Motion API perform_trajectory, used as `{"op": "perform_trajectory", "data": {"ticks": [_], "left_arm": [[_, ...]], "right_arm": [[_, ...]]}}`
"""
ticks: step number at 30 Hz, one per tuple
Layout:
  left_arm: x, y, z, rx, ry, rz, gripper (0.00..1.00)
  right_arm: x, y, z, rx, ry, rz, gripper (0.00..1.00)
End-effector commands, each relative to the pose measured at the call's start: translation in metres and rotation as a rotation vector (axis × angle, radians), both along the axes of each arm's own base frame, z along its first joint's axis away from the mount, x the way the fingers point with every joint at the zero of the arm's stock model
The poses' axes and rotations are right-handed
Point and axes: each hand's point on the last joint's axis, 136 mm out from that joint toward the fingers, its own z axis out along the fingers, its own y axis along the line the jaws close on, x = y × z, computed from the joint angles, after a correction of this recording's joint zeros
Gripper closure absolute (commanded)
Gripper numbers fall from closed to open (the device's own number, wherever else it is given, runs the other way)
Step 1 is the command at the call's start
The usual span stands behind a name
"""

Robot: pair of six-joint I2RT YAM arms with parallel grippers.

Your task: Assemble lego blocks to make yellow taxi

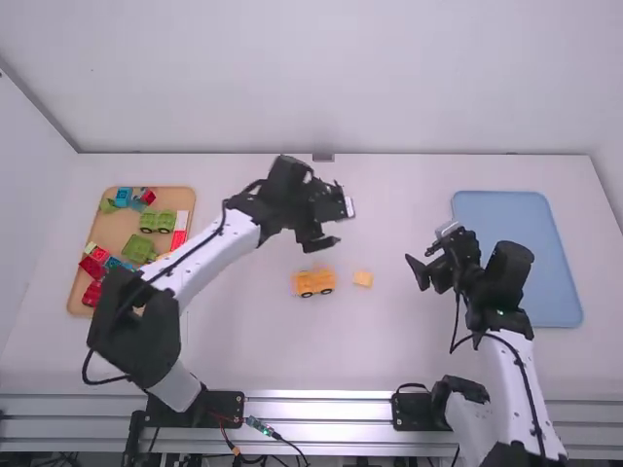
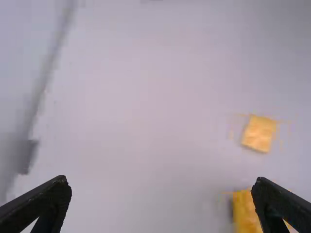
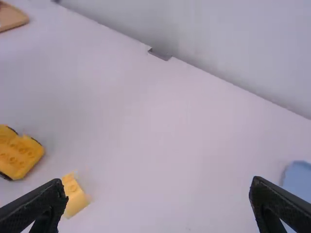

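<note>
My left gripper [image 1: 329, 232] is over the table just beyond the yellow wheeled base [image 1: 313, 282], which stands on the table with a small yellow block [image 1: 362, 279] apart from it on its right. In the left wrist view the left gripper [image 2: 161, 180] is open and empty, its finger partly covering the wheeled base [image 2: 244, 213]; the small block [image 2: 259, 133] lies beyond. Right of the block, my right gripper [image 1: 426, 256] hovers open. In the right wrist view nothing is between the fingers of the right gripper [image 3: 158, 181]; the block [image 3: 74, 195] and the studded base [image 3: 22, 154] show at left.
A wooden tray [image 1: 187, 195] at the left holds green, red, blue and white pieces, partly behind the left arm. The blue tray [image 1: 516, 258] lies at the right, behind the right arm. A wall [image 1: 438, 78] rises along the table's far edge.
</note>
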Motion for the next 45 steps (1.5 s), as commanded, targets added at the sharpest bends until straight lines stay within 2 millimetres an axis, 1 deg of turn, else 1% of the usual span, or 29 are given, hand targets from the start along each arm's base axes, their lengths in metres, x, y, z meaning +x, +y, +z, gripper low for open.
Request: {"op": "perform_trajectory", "data": {"ticks": [1,3,6,7,10,12,14,15,16,19,21,23,25,27,30,32,35,36,38,40,42,44,45], "left_arm": [[-0.016,0.011,-0.021,-0.018,0.056,-0.015,0.01],[-0.018,0.022,-0.023,-0.039,0.086,0.050,0.01],[-0.023,0.030,-0.028,-0.059,0.127,0.083,0.01],[-0.031,0.031,-0.034,-0.060,0.150,0.060,0.01],[-0.051,0.030,-0.050,-0.057,0.189,-0.026,0.01],[-0.065,0.031,-0.069,-0.048,0.200,-0.075,0.01],[-0.067,0.032,-0.080,-0.063,0.197,-0.057,0.01],[-0.067,0.033,-0.083,-0.070,0.193,-0.049,0.01],[-0.066,0.033,-0.088,-0.089,0.187,-0.022,0.01],[-0.071,0.032,-0.093,-0.130,0.183,-0.005,0.01],[-0.078,0.030,-0.096,-0.155,0.183,-0.029,0.01],[-0.087,0.026,-0.098,-0.189,0.194,-0.063,0.01],[-0.089,0.027,-0.101,-0.189,0.196,-0.064,0.01],[-0.090,0.027,-0.103,-0.200,0.207,-0.048,0.01],[-0.092,0.028,-0.106,-0.211,0.221,-0.032,0.01],[-0.096,0.030,-0.111,-0.192,0.225,-0.046,0.01],[-0.100,0.034,-0.118,-0.171,0.233,-0.037,0.01],[-0.101,0.034,-0.119,-0.171,0.233,-0.038,0.01],[-0.108,0.035,-0.124,-0.174,0.209,-0.075,0.01],[-0.109,0.037,-0.124,-0.202,0.193,-0.086,0.01],[-0.106,0.043,-0.121,-0.272,0.179,-0.072,0.01],[-0.105,0.052,-0.118,-0.341,0.158,-0.069,0.01],[-0.106,0.053,-0.117,-0.352,0.154,-0.074,0.01]], "right_arm": [[-0.003,0.021,-0.014,-0.011,0.014,0.130,0.01],[-0.005,0.035,-0.027,-0.062,0.042,0.207,0.01],[-0.014,0.048,-0.043,-0.133,0.071,0.301,0.01],[-0.020,0.055,-0.052,-0.181,0.078,0.360,0.01],[-0.027,0.066,-0.065,-0.236,0.089,0.430,0.01],[-0.026,0.073,-0.073,-0.255,0.098,0.448,0.01],[-0.024,0.077,-0.078,-0.261,0.102,0.459,0.01],[-0.023,0.078,-0.080,-0.266,0.102,0.463,0.01],[-0.022,0.082,-0.085,-0.271,0.101,0.479,0.01],[-0.017,0.088,-0.094,-0.266,0.095,0.501,0.01],[-0.014,0.093,-0.101,-0.265,0.080,0.526,0.01],[-0.014,0.099,-0.112,-0.282,0.056,0.582,0.01],[-0.016,0.103,-0.117,-0.276,0.035,0.627,0.00],[-0.016,0.105,-0.121,-0.256,0.021,0.654,0.03],[-0.014,0.105,-0.120,-0.188,0.011,0.658,0.04],[-0.008,0.101,-0.120,-0.146,0.034,0.628,0.04],[0.001,0.097,-0.124,-0.135,0.098,0.608,0.02],[0.001,0.097,-0.125,-0.135,0.108,0.619,0.02],[-0.002,0.103,-0.128,-0.158,0.119,0.698,0.00],[-0.005,0.108,-0.129,-0.164,0.116,0.748,0.01],[-0.008,0.112,-0.131,-0.173,0.105,0.797,0.05],[-0.007,0.113,-0.131,-0.141,0.093,0.806,0.06],[-0.006,0.113,-0.131,-0.131,0.088,0.807,0.06]]}}
